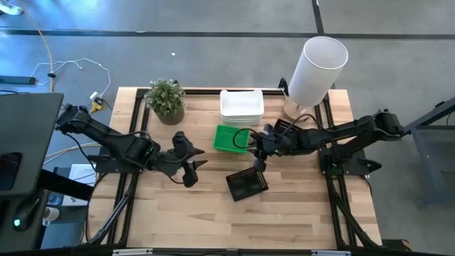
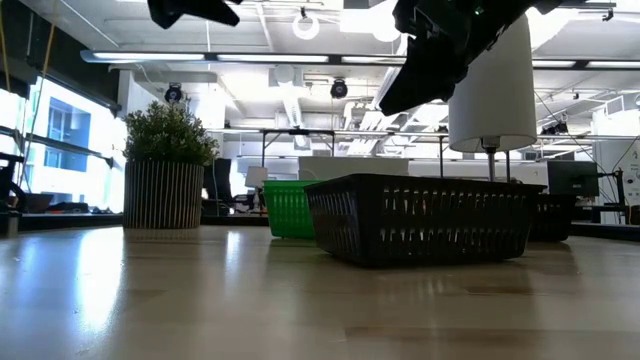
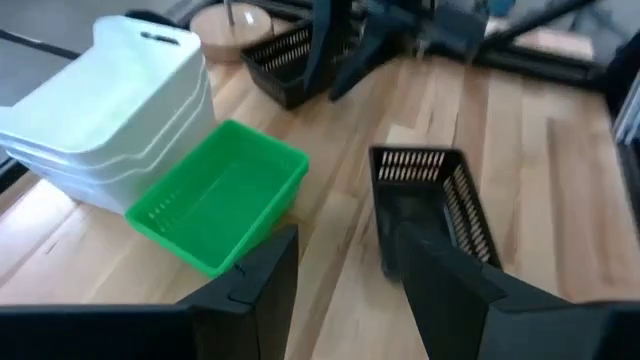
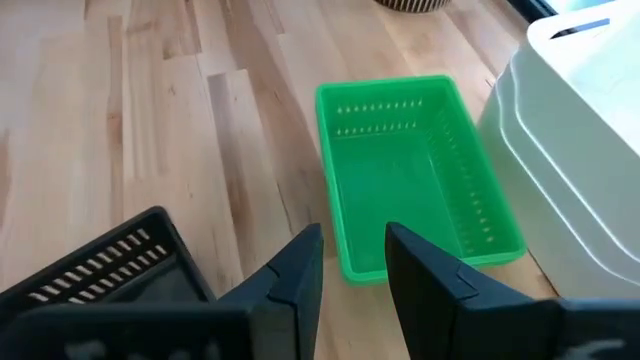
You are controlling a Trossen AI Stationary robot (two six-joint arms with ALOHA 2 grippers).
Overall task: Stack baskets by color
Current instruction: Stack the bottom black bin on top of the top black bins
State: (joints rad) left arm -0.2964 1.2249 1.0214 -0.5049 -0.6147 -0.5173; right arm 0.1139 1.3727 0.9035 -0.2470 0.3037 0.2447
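A green basket (image 1: pixel 231 139) sits on the table just in front of a stack of white baskets (image 1: pixel 242 107). One black basket (image 1: pixel 247 185) lies nearer the front edge, turned askew. A second black basket (image 3: pixel 285 55) rests on the table under my right arm. My left gripper (image 1: pixel 190 167) hovers open above the table, left of the near black basket (image 3: pixel 430 205). My right gripper (image 1: pixel 257 153) hangs open above the table between the green basket (image 4: pixel 415 170) and the near black basket (image 4: pixel 100 270), with nothing between its fingers.
A potted plant (image 1: pixel 166 99) stands at the far left of the table. A tall white cylinder (image 1: pixel 318 71) on a round wooden base stands at the far right. Bare wood shows along the front of the table on both sides.
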